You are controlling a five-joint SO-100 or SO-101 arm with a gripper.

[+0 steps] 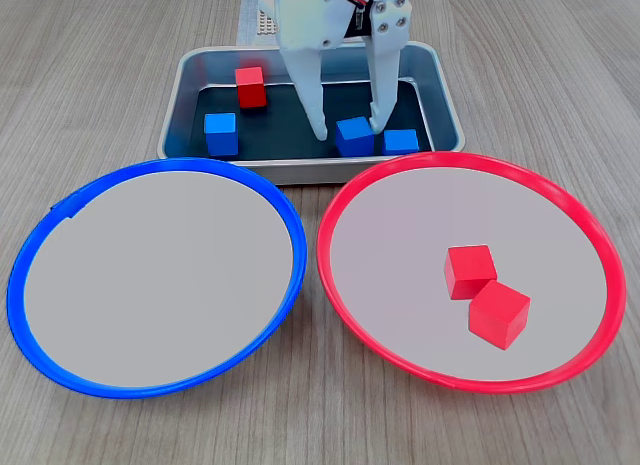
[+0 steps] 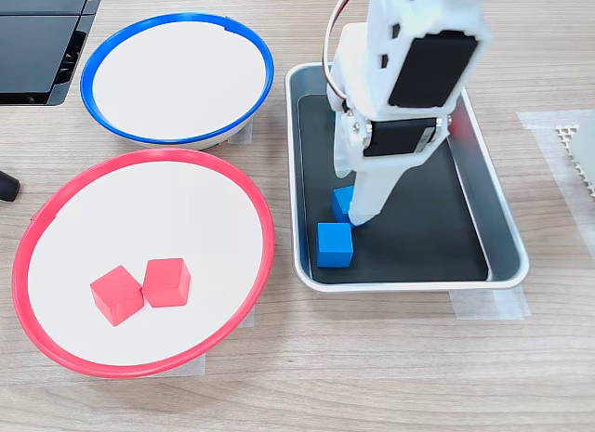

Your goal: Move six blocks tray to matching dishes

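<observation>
Blocks are split between the tray and one dish. In a fixed view from the front, the silver-grey tray [image 1: 190,80] sits at the far side of the wooden table [image 1: 100,45], and its black bottom holds four cubes: a red block [image 1: 250,86] far left, a blue block [image 1: 220,133] near left, a second blue block [image 1: 354,136] toward the right, and a third blue block [image 1: 401,141] just right of that one, near the tray's front wall.

The white gripper [image 1: 346,130] reaches down into the tray with its two fingers spread on either side of the second blue block; the left finger [image 1: 312,105] stands just left of the cube and the right finger [image 1: 381,100] comes down at its right edge. The jaws are wide enough to straddle the cube (whether they press on it cannot be told). In a fixed view from the side, the gripper [image 2: 358,207] comes down over a blue block [image 2: 342,202], partly hiding it, with another blue block [image 2: 335,243] just beside it.

The red-rimmed dish [image 1: 345,285] lies near right in the front view, with two red blocks, one [image 1: 469,271] touching the other [image 1: 499,315] at a corner. The blue-rimmed dish [image 1: 30,255] lies near left, its pale centre bare. The two dishes almost touch, both just in front of the tray.
</observation>
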